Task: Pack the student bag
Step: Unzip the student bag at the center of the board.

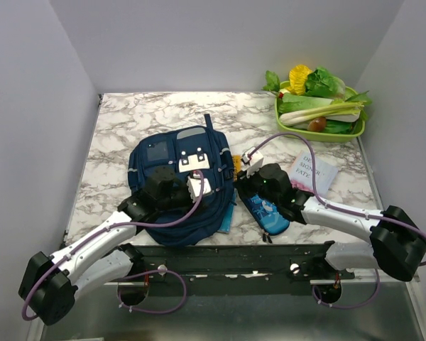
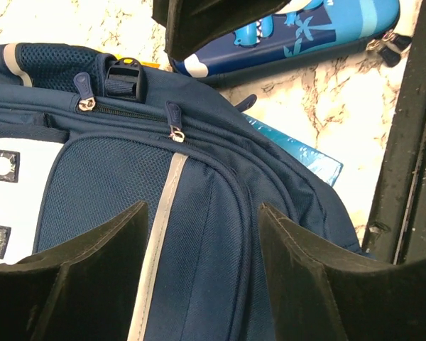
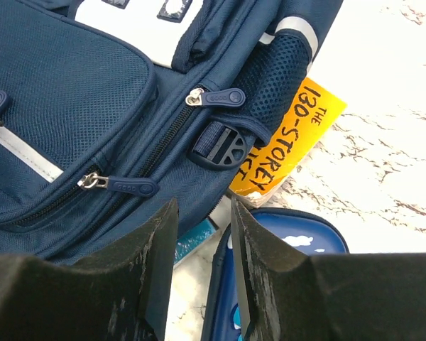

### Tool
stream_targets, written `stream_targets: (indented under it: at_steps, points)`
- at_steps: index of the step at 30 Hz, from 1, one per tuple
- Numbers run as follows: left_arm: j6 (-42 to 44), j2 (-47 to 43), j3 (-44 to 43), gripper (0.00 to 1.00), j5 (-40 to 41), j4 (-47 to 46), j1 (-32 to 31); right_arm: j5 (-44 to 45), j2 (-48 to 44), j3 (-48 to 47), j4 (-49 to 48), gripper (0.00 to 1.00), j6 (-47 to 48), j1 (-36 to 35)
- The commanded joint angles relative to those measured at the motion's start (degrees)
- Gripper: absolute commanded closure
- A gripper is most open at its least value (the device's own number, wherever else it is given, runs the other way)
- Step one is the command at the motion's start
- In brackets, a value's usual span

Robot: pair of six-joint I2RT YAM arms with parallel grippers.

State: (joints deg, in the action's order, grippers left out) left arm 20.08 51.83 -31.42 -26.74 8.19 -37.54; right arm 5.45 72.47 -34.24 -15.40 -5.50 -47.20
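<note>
A large navy fabric backpack (image 1: pixel 145 160) lies flat with its zips shut, centre-left on the marble table (image 1: pixel 121 121). The left arm's (image 1: pixel 99 241) jaws hang wide open over its front, and the right arm's (image 1: pixel 341 217) jaws, narrowly parted and empty, sit at its zipped edge, probably to open it. Beside it wait one blue shark-print pencil case (image 1: pixel 266 212), one yellow book (image 3: pixel 298 135), one teal book (image 2: pixel 298 153) and one white booklet (image 1: pixel 312 172).
</note>
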Motion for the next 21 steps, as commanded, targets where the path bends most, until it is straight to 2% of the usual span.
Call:
stream_targets:
  at_steps: [1, 4, 9, 12, 13, 14, 16, 17, 19, 21]
  points:
    - [2.33, 0.64, 2.15, 0.28, 4.67, -6.24, -1.92, 2.02, -0.66, -1.36, -1.65, 0.56, 1.89, -0.26]
    - [4.71, 0.72, 3.55, 0.28, 7.39, -9.40, -2.45, 2.19, -0.31, -2.23, -1.74, 0.54, 2.94, 0.00]
    - [9.88, 0.46, 5.31, 0.28, 6.00, -9.33, -3.15, -2.19, 1.53, -5.22, 0.45, 0.40, 4.97, 2.98]
    - [14.00, -0.33, 6.81, 0.35, 5.39, -8.80, -3.42, -8.34, 2.41, -7.76, 2.39, 0.38, 13.21, 4.39]
    - [15.07, -0.68, 7.16, 0.39, 5.12, -8.63, -3.42, -8.88, 4.07, -9.95, 4.74, 0.38, 17.76, 4.40]
    - [15.86, -1.03, 7.51, 0.53, 5.29, -8.45, -3.42, -8.45, 5.13, -11.88, 6.59, 0.38, 19.72, 4.40]
    - [16.57, -2.08, 7.34, 0.70, 5.73, -8.27, -3.42, -8.96, 8.72, -14.53, 10.80, 0.38, 26.11, 4.49]
    - [16.40, -2.35, 6.55, 0.84, 6.00, -8.27, -3.42, -10.27, 9.70, -16.72, 11.78, 0.38, 28.33, 4.49]
    - [16.31, -3.31, 5.58, 0.93, 7.05, -6.61, -3.42, -11.42, 11.55, -18.22, 13.45, 0.39, 33.33, 4.49]
    - [15.70, -4.10, 4.09, 0.99, 7.93, -5.38, -3.42, -12.22, 14.10, -20.51, 14.34, 0.39, 35.54, 4.49]
